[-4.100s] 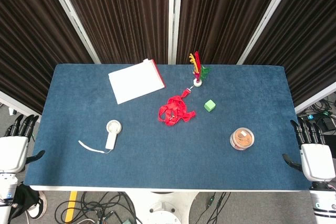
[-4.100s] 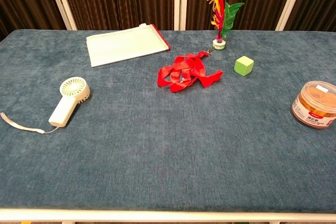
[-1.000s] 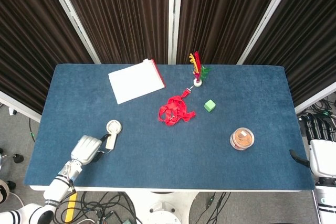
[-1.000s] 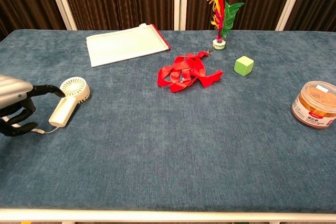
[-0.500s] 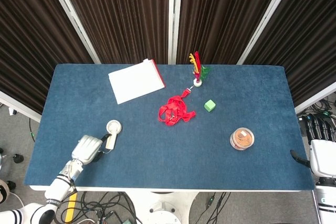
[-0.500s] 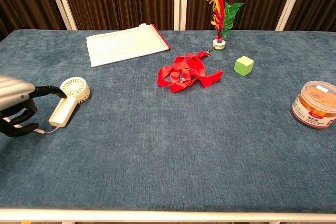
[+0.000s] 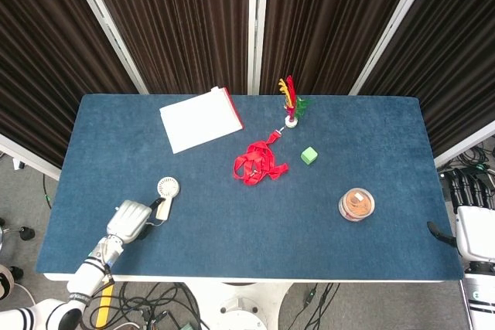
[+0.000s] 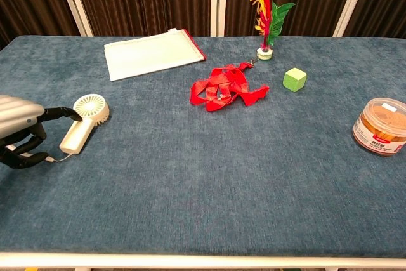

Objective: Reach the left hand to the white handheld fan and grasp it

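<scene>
Fan (image 8: pixel 84 122), white and handheld, lies flat near the table's (image 8: pixel 209 176) left edge, handle slanting back toward my left hand (image 8: pixel 19 134), whose partly closed fingers (image 8: pixel 60 113) touch it.

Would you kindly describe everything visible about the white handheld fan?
The fan is cream-white plastic: a round grilled head and a straight handle with a thin wrist strap at its end. It lies flat on the blue table, in its left half, about midway front to back. The left robot hand reaches its handle from the left, one finger touching near the head.
</scene>
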Action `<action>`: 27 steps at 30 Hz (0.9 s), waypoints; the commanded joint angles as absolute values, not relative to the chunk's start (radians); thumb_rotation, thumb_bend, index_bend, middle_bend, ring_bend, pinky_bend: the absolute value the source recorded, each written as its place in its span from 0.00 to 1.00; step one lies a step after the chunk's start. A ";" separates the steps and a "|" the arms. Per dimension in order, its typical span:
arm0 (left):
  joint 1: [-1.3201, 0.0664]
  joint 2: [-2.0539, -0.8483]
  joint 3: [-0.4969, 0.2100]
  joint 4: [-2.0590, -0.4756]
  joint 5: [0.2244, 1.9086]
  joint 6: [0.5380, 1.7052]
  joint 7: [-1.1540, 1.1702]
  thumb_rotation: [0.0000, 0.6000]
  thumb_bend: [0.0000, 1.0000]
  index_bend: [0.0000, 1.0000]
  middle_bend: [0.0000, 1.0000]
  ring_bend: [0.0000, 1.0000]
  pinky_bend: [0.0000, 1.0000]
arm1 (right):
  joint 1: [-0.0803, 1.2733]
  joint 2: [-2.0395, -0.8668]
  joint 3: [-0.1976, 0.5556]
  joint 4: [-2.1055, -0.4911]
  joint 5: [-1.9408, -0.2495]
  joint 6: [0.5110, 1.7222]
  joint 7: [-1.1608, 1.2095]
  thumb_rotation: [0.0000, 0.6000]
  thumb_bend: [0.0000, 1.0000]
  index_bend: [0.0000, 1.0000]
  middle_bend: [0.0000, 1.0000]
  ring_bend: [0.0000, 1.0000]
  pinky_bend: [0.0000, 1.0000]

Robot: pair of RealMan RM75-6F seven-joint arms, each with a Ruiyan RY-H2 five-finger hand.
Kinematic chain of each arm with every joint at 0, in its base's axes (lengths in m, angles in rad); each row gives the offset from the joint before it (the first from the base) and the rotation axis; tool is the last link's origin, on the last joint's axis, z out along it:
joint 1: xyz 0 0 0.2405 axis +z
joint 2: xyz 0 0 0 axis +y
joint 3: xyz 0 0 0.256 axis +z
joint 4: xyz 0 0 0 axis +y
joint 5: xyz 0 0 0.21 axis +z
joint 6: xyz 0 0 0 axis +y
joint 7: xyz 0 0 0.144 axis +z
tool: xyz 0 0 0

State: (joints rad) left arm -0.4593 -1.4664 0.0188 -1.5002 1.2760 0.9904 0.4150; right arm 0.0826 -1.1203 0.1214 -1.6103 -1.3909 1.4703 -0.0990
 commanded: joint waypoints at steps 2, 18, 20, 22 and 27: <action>-0.461 -1.476 0.029 -1.487 1.259 0.975 0.433 1.00 0.42 0.16 0.80 0.83 0.78 | 0.083 -1.121 0.121 -1.608 -1.390 1.467 -0.097 1.00 0.08 0.00 0.00 0.00 0.00; -0.447 -1.419 -0.004 -1.556 1.287 1.072 0.407 1.00 0.42 0.16 0.80 0.83 0.78 | 0.081 -1.122 0.117 -1.610 -1.398 1.472 -0.090 1.00 0.08 0.00 0.00 0.00 0.00; -0.443 -1.406 -0.007 -1.571 1.293 1.088 0.402 1.00 0.42 0.16 0.80 0.83 0.78 | 0.080 -1.121 0.117 -1.612 -1.401 1.476 -0.090 1.00 0.08 0.00 0.00 0.00 0.00; -0.437 -1.391 -0.012 -1.588 1.297 1.105 0.398 1.00 0.42 0.16 0.80 0.83 0.78 | 0.079 -1.119 0.117 -1.616 -1.403 1.479 -0.092 1.00 0.08 0.00 0.00 0.00 0.00; -0.410 -1.358 -0.018 -1.606 1.303 1.162 0.386 1.00 0.42 0.16 0.80 0.83 0.78 | 0.078 -1.117 0.116 -1.624 -1.408 1.484 -0.096 1.00 0.08 0.00 0.00 0.00 0.00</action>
State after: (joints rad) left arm -0.4192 -1.3676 -0.0151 -1.6016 1.3011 1.1482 0.3919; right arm 0.0778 -1.1174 0.1159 -1.6237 -1.4085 1.4838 -0.0963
